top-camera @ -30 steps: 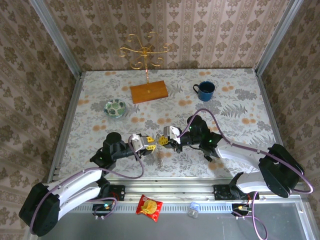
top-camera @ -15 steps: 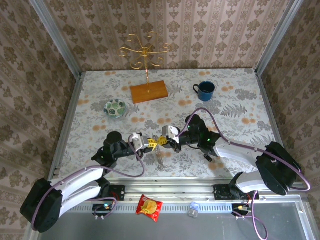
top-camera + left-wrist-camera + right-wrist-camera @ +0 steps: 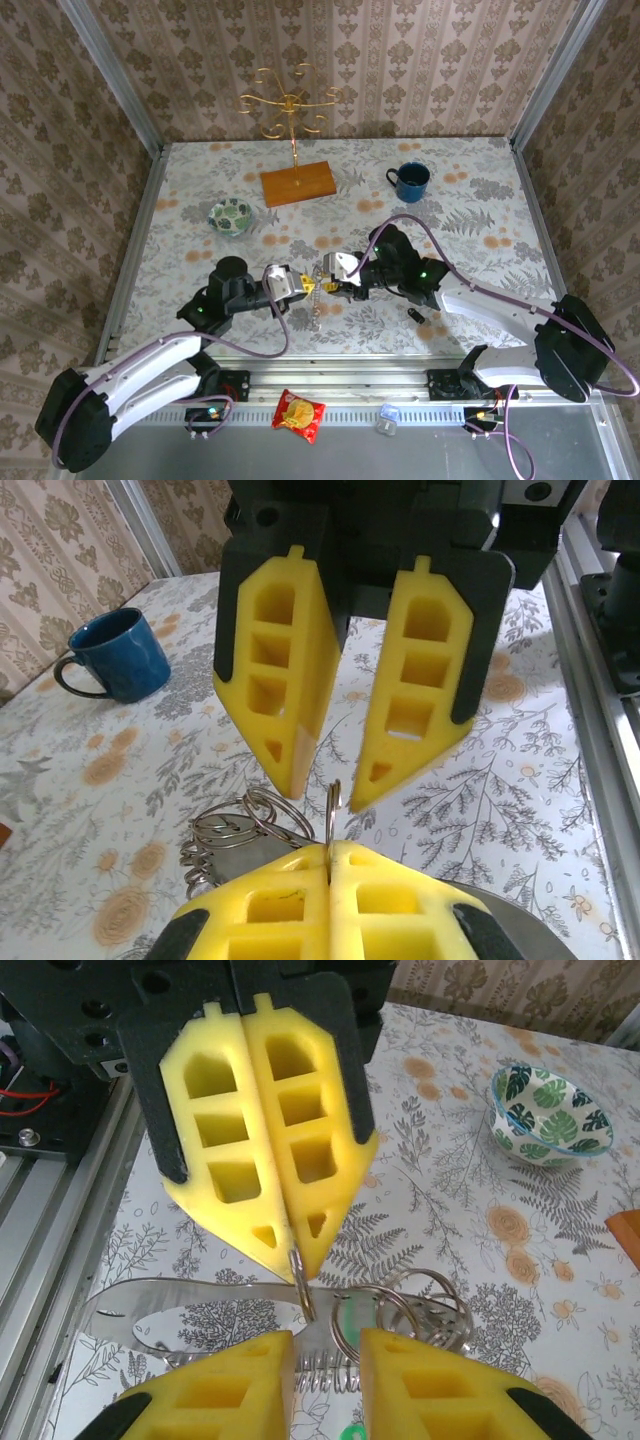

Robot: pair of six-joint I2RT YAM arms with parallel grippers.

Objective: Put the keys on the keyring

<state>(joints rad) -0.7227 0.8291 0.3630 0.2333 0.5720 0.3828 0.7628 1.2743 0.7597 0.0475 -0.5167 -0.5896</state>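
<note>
- Left gripper [image 3: 293, 1248]: my yellow foam fingers are pressed flat together, pinching the thin metal edge of the keyring [image 3: 130, 1295], which stands on edge between them.
- Right gripper [image 3: 328, 792]: my fingers stand a narrow gap apart, tip to tip with the left pair. They straddle that upright edge without clamping it, and they hold nothing.
- Both grippers meet above the table [image 3: 480, 230], left of the blue mug [image 3: 411, 180] and well nearer my bases than it.
- From the pinch, the keyring's flat grey band curves off on the side away from the mug.
- A bunch of wire split rings [image 3: 410, 1300] sits just beside the pinch, on the mug's side.
- A sliver of bright green shows low between my right fingers; it looks like the head of the green key [image 3: 350, 1430], mostly hidden.
- A small black piece [image 3: 418, 316] lies on the table beside my right forearm, nearer my bases than the mug. It is too small to tell whether it is the black key.
</note>
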